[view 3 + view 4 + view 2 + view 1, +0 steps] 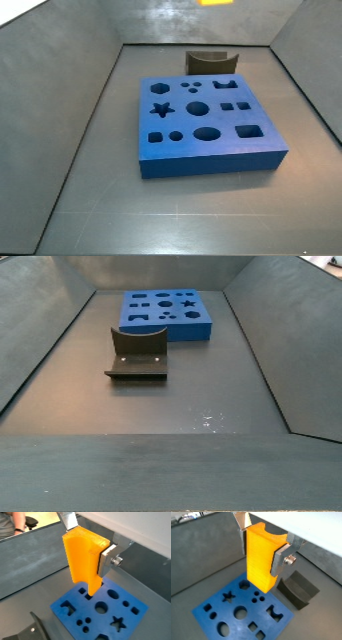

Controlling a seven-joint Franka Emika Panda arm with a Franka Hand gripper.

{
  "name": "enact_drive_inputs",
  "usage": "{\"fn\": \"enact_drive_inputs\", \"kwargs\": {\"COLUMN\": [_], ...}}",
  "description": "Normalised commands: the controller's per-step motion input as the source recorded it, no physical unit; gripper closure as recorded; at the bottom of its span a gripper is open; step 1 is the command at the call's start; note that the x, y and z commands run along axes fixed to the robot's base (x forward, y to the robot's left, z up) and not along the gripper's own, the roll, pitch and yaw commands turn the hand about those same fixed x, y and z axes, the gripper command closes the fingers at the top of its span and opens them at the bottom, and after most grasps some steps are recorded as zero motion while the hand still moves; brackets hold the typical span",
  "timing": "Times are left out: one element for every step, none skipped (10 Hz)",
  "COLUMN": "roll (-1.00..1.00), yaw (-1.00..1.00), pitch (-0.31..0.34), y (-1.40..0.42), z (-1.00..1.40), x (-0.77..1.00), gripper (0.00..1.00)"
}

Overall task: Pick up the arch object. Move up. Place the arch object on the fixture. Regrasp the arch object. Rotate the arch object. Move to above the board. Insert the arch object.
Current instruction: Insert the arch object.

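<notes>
The bin floor (201,396) was dark grey, walled by grey panels that sloped outward on all sides, and most of it lay bare in the lower half of both side views.

The board (207,140) was the largest thing there. It sat in the middle of one side view and at upper centre in the other (167,311), flat on the floor, with open floor along each of its edges. Its left and right edges stood well apart from the walls.

The fixture (138,354) stood just beside the board's near edge, at centre left of that frame, its base plate reaching toward the camera. In a side view it (206,62) showed behind the board's far edge, near the back wall.

The arch (261,557) hung high above the floor, long axis upright, its lower end over the board's holes in both wrist views (83,559). In a side view only a yellow-orange sliver (215,3) showed at the top edge.

The gripper (264,547) pinched the arch between its silver fingers (281,558), well clear of board, fixture and walls.
</notes>
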Motion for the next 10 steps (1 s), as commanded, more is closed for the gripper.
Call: {"fn": "enact_drive_inputs", "kwargs": {"roll": [0.03,0.08,0.27,0.35,0.33,0.29,0.19,0.14,0.12,0.10], "yaw": [0.12,0.16,0.29,0.29,0.27,0.23,0.15,-0.02,-0.19,-0.30], "pitch": [-0.031,0.000,0.110,0.180,0.191,0.186,0.134,0.099,0.076,0.060], "y": [0.27,0.25,0.00,0.00,-0.03,-0.03,0.00,0.00,0.00,0.00], "z": [-0.33,-0.33,-0.34,-0.37,-0.42,-0.48,-0.61,-0.50,-0.47,-0.43], "x": [0.91,0.93,0.79,0.79,0.82,0.87,0.93,0.90,0.84,0.75], "gripper": [1.00,1.00,1.00,1.00,1.00,1.00,1.00,1.00,1.00,1.00]}}
